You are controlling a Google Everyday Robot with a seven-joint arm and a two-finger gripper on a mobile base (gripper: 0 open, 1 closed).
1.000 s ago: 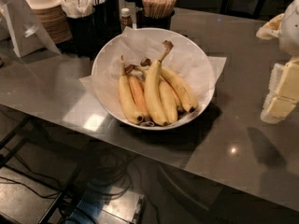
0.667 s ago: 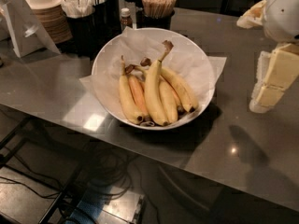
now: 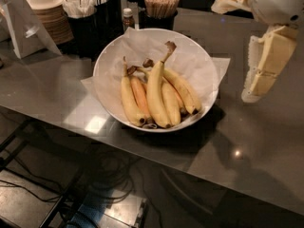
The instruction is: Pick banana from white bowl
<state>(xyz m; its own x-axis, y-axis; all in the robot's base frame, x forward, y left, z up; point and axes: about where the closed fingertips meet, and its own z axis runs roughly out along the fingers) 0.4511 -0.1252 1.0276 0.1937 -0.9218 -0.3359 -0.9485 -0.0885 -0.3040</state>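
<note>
**Banana in bowl, gripper off to the side**

On the grey counter (image 3: 57, 94), the banana (image 3: 156, 87) lies mid-bunch in the paper-lined white bowl (image 3: 98, 72), stem pointing away, with shorter bananas (image 3: 129, 101) on either side. The gripper (image 3: 251, 91) hangs above the counter at the view's right, outside the bowl's rim and well apart from the banana. Its grip is released. Behind are stacked paper bowls (image 3: 45, 8), stir sticks (image 3: 161, 3) and a small bottle (image 3: 127, 19).

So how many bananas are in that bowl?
6, all in the white bowl: two bananas at left, the longest banana in the middle, three at right. More may hide underneath. The gripper hangs right of the bowl.
</note>
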